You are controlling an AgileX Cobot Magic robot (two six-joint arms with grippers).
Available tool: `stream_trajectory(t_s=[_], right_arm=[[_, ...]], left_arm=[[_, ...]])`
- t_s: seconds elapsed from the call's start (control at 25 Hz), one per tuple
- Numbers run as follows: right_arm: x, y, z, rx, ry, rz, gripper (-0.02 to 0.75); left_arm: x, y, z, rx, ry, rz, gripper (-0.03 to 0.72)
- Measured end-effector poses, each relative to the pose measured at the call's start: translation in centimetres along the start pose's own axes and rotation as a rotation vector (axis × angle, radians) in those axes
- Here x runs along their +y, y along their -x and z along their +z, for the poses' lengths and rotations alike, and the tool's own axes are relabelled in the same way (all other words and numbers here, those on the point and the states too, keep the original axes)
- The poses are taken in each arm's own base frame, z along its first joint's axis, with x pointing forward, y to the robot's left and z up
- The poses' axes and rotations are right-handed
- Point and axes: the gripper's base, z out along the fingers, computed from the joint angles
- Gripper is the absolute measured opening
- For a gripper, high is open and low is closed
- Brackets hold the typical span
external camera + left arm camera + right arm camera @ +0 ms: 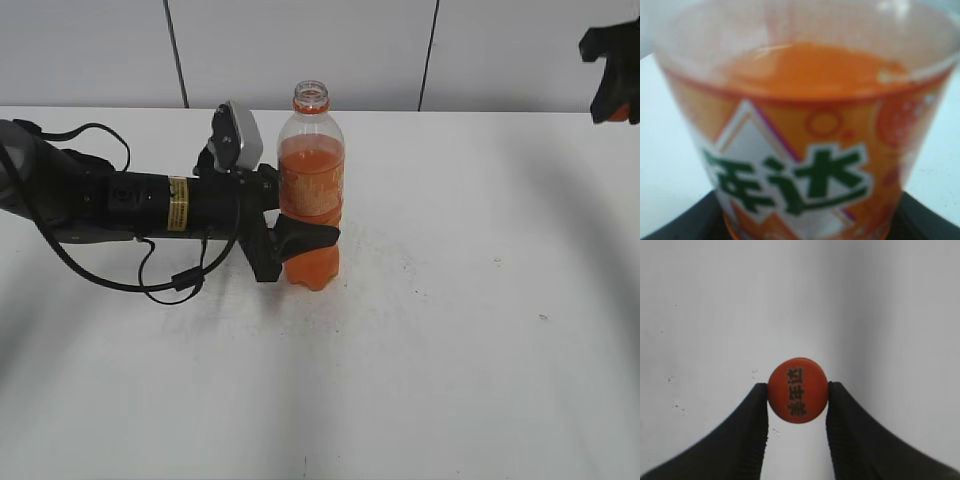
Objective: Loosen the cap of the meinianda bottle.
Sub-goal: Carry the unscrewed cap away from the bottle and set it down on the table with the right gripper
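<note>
Meinianda bottle (311, 190): stands upright on the white table (450, 350), mouth open, orange liquid up to about the shoulder; the label band fills my left wrist view.
Cap (798, 390): off the bottle, pinched edge-on between my right fingers (852, 430), printed top toward the wrist camera, held well above the table.
My left gripper (290, 245): closed round the bottle's lower body just under the label, one finger wrapping the front.
My right gripper (798, 392): narrow, holding the cap by its rim; in the exterior view it sits at the top right edge, well apart from the bottle.
Task standing: by my reckoning the cap is past loosened, fully removed.
Handling, bottle: thin clear plastic, likely to dent under a hard squeeze; liquid makes it bottom-heavy, and uncapped it would spill if tilted. Best hold: the ribbed lower body.
Handling, cap: light, stiff, small; smooth rim could slip, so grip across the widest part.
</note>
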Motion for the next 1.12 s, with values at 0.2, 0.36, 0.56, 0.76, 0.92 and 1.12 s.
stream_trajectory(t_s=[0.2, 0.36, 0.56, 0.76, 0.92, 1.12], right_arm=[[-0.1, -2.6, 4.6, 0.019, 0.003, 0.008, 0.270], [-0.3, -4.7, 7.5, -0.010, -0.006, 0.018, 0.270], [-0.5, -7.4, 10.6, -0.073, -0.019, 0.033, 0.270], [-0.7, -9.4, 13.5, -0.081, -0.032, 0.039, 0.270], [-0.8, -10.1, 15.0, -0.071, -0.036, 0.040, 0.270], [-0.9, -10.3, 15.8, -0.059, -0.037, 0.041, 0.270]], left_arm=[[0.0, 0.0, 0.0, 0.000, 0.000, 0.000, 0.417], [0.0, 0.0, 0.0, 0.000, 0.000, 0.000, 0.417], [0.0, 0.0, 0.0, -0.001, -0.001, 0.000, 0.416], [0.0, 0.0, 0.0, 0.000, -0.001, 0.001, 0.416], [0.0, 0.0, 0.0, 0.000, -0.001, 0.001, 0.416], [0.0, 0.0, 0.0, 0.000, -0.001, 0.001, 0.415]])
